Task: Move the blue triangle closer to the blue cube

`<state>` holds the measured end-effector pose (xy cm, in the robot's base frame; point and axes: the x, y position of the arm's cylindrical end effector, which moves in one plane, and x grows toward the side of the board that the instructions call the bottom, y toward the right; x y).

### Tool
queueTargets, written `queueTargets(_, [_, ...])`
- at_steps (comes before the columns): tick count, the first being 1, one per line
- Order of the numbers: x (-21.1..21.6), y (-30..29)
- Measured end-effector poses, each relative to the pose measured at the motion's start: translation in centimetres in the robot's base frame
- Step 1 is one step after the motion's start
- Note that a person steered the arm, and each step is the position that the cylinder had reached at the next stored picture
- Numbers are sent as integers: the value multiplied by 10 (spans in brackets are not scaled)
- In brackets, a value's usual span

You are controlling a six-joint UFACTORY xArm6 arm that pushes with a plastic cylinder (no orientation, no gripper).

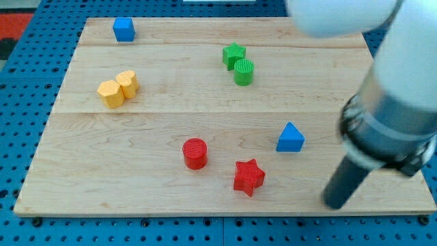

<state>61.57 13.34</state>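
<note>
The blue triangle (pixel 290 137) lies on the wooden board at the view's right of centre. The blue cube (pixel 123 29) sits far off at the top left corner of the board. My tip (pixel 336 203) touches the board near the bottom right, below and to the right of the blue triangle, apart from it. The arm's white and grey body fills the view's right side and hides part of the board there.
A red cylinder (pixel 195 153) and a red star (pixel 248 177) lie at the bottom centre, left of my tip. A green star (pixel 233 54) and green cylinder (pixel 244 71) touch at top centre. Two yellow blocks (pixel 117 89) touch at the left.
</note>
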Motion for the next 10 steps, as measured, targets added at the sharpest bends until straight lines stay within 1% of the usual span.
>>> queueTargets(1, [-2, -46])
queueTargets(3, [-73, -169])
queueTargets(4, [-78, -161])
queueTargets(5, [-58, -130])
queueTargets(6, [-58, -122])
queueTargets(7, [-56, -33])
queueTargets(8, [-110, -22])
queueTargets(9, [-147, -32])
queueTargets(10, [-123, 43])
